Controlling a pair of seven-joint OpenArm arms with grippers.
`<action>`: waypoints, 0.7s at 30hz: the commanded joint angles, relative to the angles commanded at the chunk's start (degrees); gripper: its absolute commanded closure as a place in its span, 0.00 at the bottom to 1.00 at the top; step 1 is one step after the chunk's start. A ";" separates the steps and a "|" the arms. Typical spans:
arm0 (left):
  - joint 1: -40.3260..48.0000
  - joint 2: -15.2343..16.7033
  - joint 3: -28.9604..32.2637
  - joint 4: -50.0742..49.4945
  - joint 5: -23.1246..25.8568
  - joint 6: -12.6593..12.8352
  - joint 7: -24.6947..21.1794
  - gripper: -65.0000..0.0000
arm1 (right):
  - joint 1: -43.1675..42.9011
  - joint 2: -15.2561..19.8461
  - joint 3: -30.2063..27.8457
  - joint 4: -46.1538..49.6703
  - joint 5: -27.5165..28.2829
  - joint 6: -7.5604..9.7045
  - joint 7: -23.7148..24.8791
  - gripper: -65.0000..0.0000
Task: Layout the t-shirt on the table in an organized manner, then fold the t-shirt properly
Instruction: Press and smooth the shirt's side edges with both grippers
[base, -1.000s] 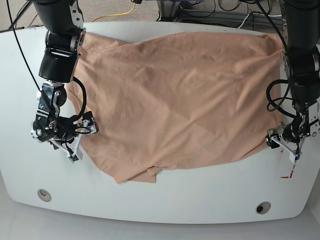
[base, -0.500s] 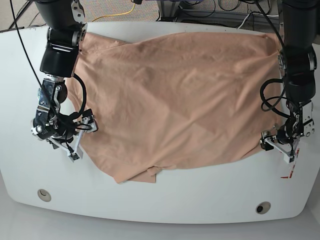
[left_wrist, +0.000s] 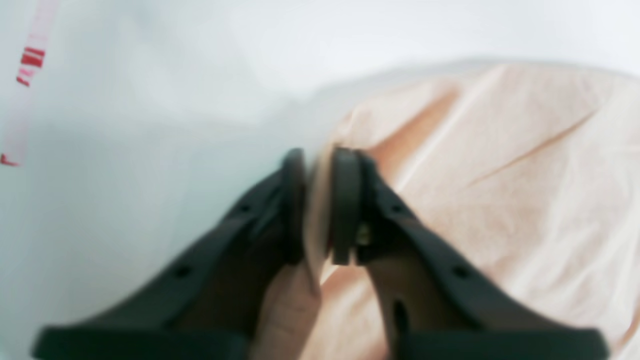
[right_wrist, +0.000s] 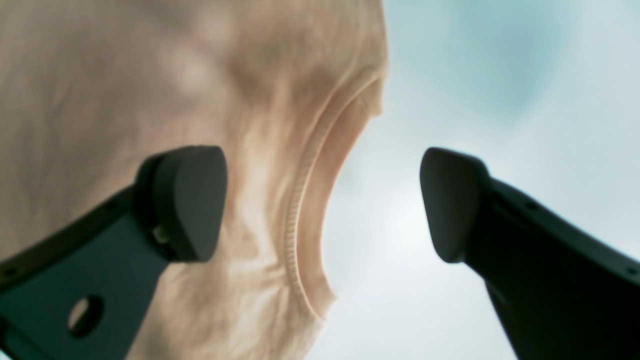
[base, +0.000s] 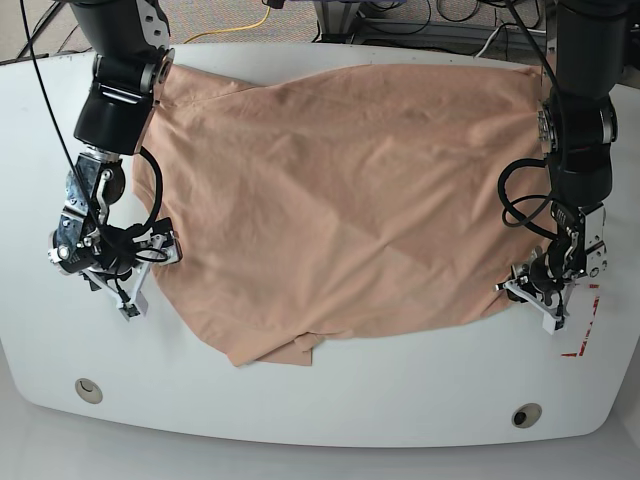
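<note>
Presently: one wrinkled peach cotton t-shirt (base: 350, 195), spread across one white smooth table (base: 400, 390). Two tools: left tool (left_wrist: 318, 200) pinched on a shirt edge; right tool (right_wrist: 322, 205) gaping wide, straddling a ribbed hem.

Bright even light, soft shadows, both wrist views blurred, base view sharp

The left gripper (base: 541, 292) has slid inward from the table's (base: 400, 400) red tape mark (base: 578, 350) and is now pinched on the t-shirt's (base: 350, 190) edge. The right gripper (base: 140, 280) has drawn outward and up, off the shirt's side, jaws spread wide with the ribbed hem (right_wrist: 300, 210) between them.
</note>
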 joint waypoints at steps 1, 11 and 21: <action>0.00 -0.09 -0.09 0.00 0.00 0.00 0.00 0.92 | -0.09 0.00 0.00 0.09 0.00 0.00 0.00 0.10; -2.55 -3.08 -0.09 0.09 -0.09 0.00 0.44 0.92 | -1.23 0.00 0.00 0.09 -0.09 0.00 0.00 0.10; -9.14 -5.89 0.26 -0.09 0.18 -0.09 0.62 0.91 | -2.37 0.00 0.09 0.18 -0.09 0.00 0.00 0.10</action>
